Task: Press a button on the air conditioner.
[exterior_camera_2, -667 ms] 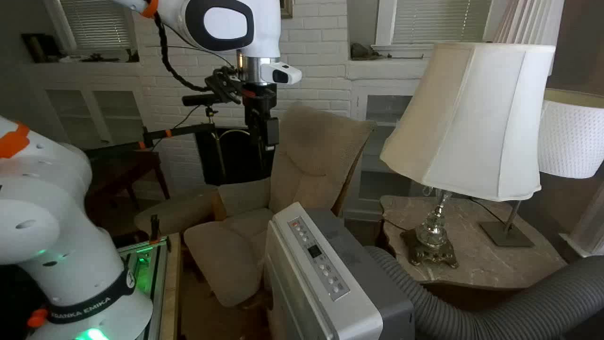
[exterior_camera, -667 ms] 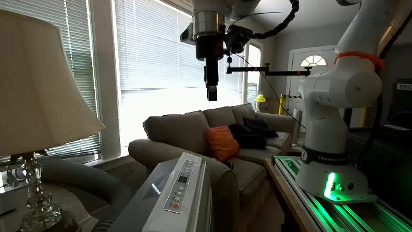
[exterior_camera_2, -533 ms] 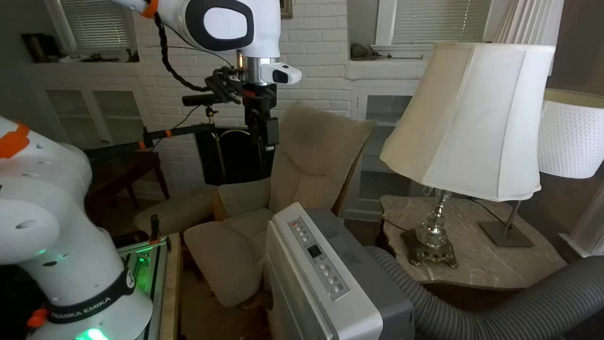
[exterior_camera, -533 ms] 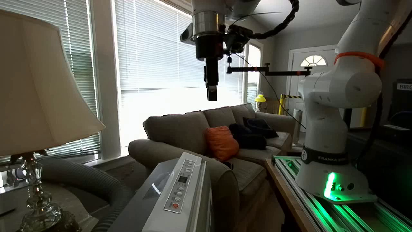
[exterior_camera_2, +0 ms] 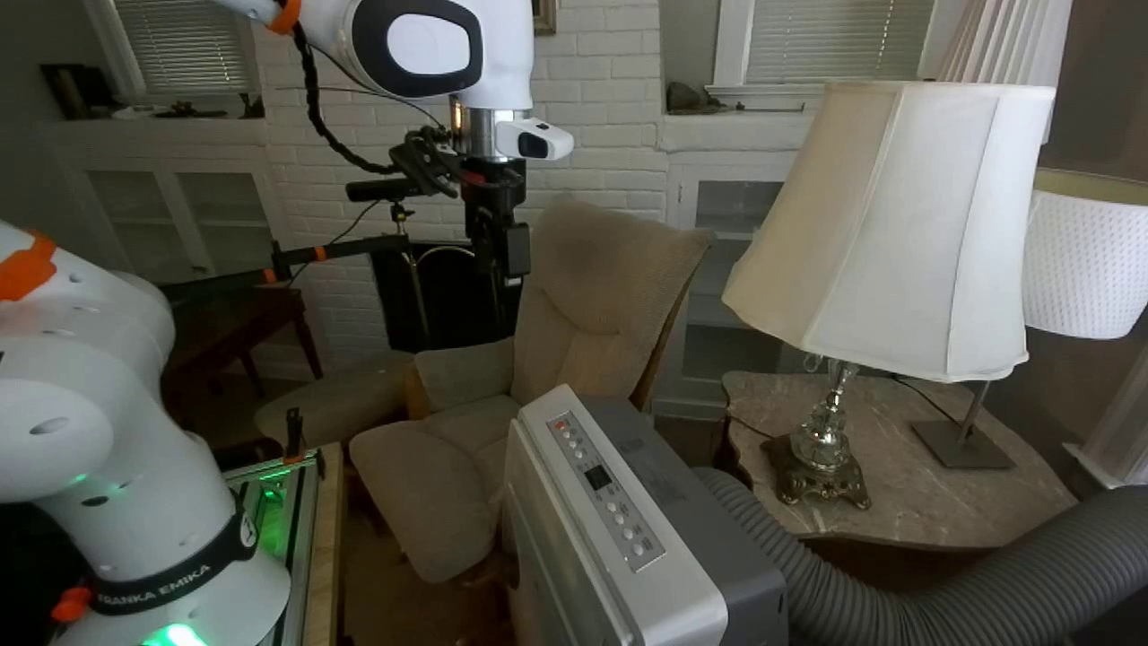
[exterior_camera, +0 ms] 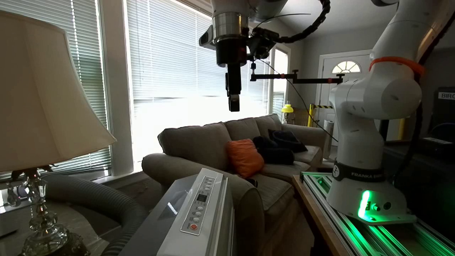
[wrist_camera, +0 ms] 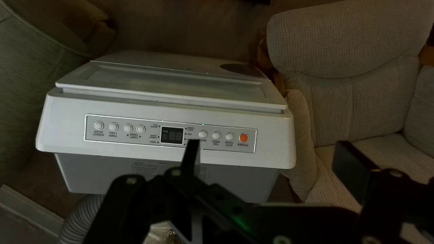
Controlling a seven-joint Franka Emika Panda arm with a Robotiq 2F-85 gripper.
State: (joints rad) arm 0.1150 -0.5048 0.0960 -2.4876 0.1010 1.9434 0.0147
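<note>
Lettering on the control panel (wrist_camera: 209, 130) of the air conditioner (wrist_camera: 166, 110) stood inverted in the wrist view. The orange button (wrist_camera: 243, 137) was marked POWER; white buttons (wrist_camera: 216, 135) were marked AUTO CLEAN, FAN SPEED, MODE (partly covered), TEMP/TIMER, TIMER and ENERGY SAVER. The display (wrist_camera: 172, 135) bore faint 8-shaped figures. FRANKA EMIKA stood on the black band (exterior_camera_2: 170, 581) around the robot's base (exterior_camera_2: 215, 597). In an exterior view, a cut-off label (exterior_camera: 447, 95) on a dark object (exterior_camera: 442, 110) began BIR.

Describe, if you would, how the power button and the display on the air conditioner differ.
The power button is orange; the display is dark. The button is round, the display rectangular. On the panel, in the wrist view, the button sits at the right end, the display near the middle. Both are atop the air conditioner.
</note>
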